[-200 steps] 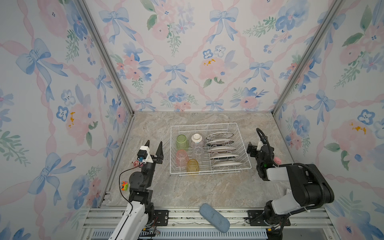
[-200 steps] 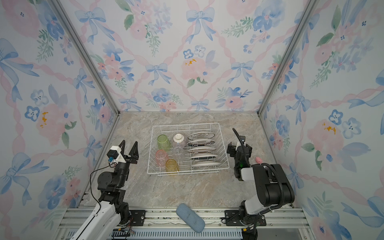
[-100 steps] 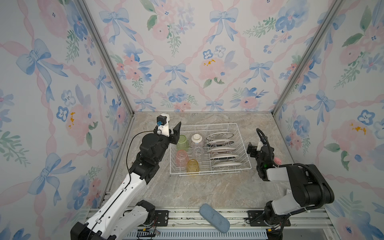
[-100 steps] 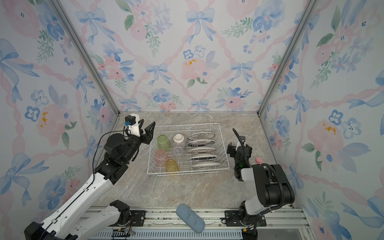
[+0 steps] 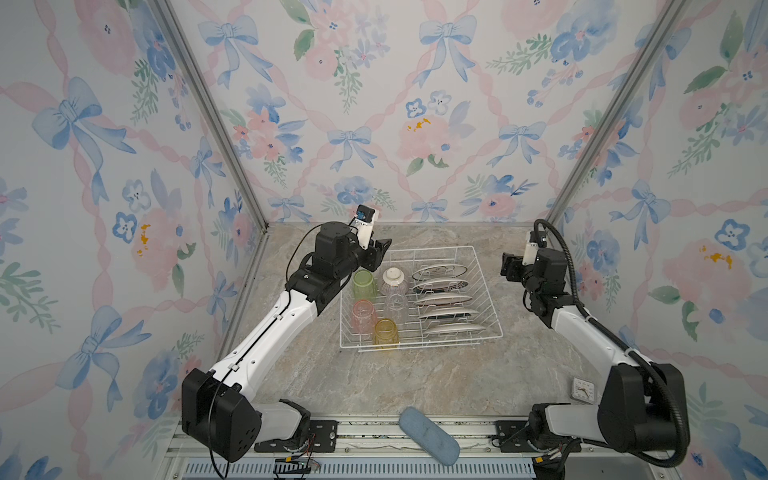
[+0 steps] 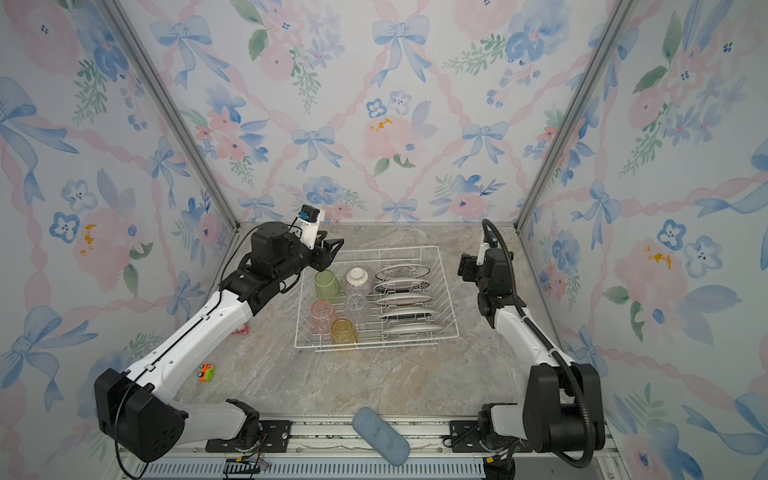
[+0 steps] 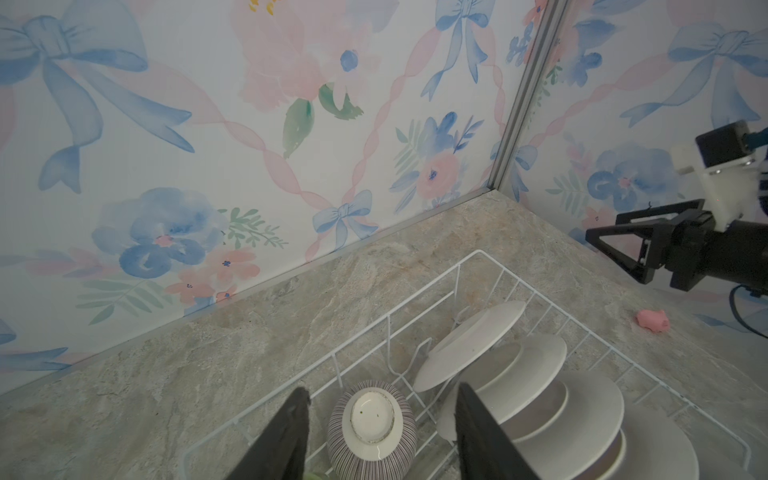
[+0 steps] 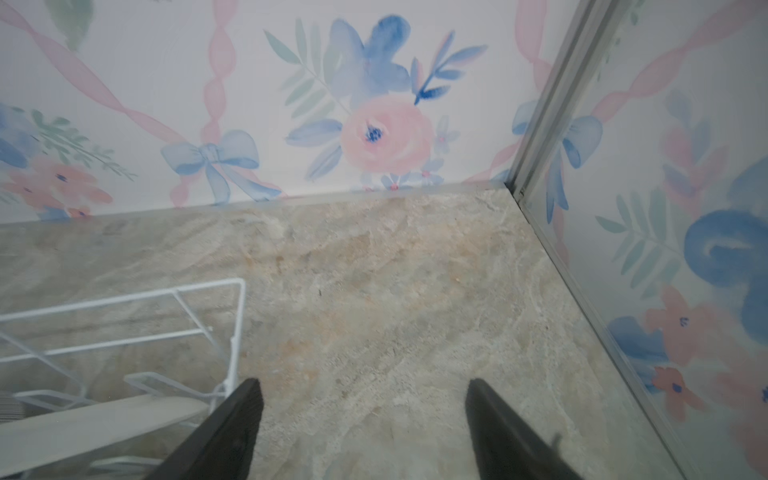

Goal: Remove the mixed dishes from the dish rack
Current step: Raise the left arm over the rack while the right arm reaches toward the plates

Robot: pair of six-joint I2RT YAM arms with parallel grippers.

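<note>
Full rack, with the left fingers high above it

The dish rack (image 5: 432, 249) sits on the far half of the table (image 5: 415, 382), nothing unloaded yet. Five plates (image 5: 444, 300) lean on edge between its right-hand prongs, and four tumblers (image 5: 362, 313) fill the left. The striped bowl (image 7: 372, 432) rests upside down in the far row. The left fingers (image 7: 286, 436) are half open and closing, high above the rack and pointing nearly level. The right fingers (image 8: 232, 428), also open, move fast over bare table just right of the rack.
</note>
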